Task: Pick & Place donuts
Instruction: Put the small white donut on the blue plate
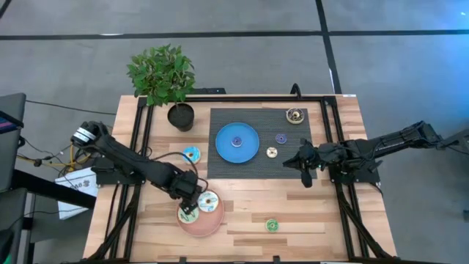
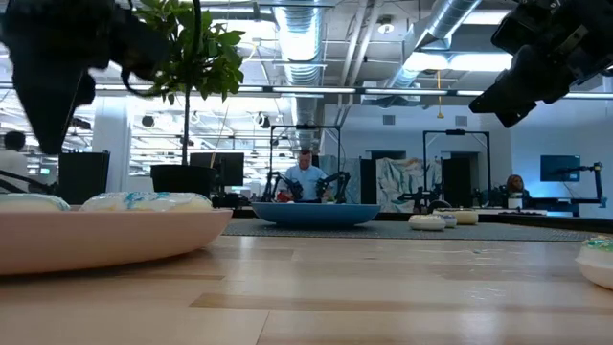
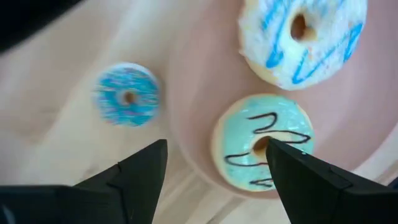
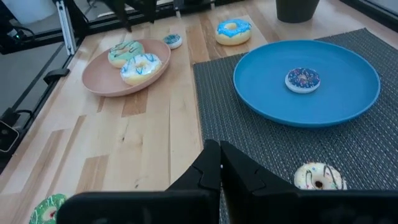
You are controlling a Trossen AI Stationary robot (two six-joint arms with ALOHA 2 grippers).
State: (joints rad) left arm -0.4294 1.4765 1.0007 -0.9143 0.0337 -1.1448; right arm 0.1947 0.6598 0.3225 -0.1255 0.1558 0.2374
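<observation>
Green and white donuts on the pink plate, left gripper above.

The green donut (image 3: 262, 149) and white donut (image 3: 301, 38) lay on the pink plate (image 1: 212, 222); the left gripper (image 3: 214, 168) hovered open and empty, the right gripper (image 4: 219, 163) was closed over the mat (image 1: 220, 170).

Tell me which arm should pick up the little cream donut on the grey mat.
Right. The right gripper, shut, hangs over the grey mat close beside the cream mini donut. The left gripper, open, is over the pink plate on the table's other side, farther away.
</observation>
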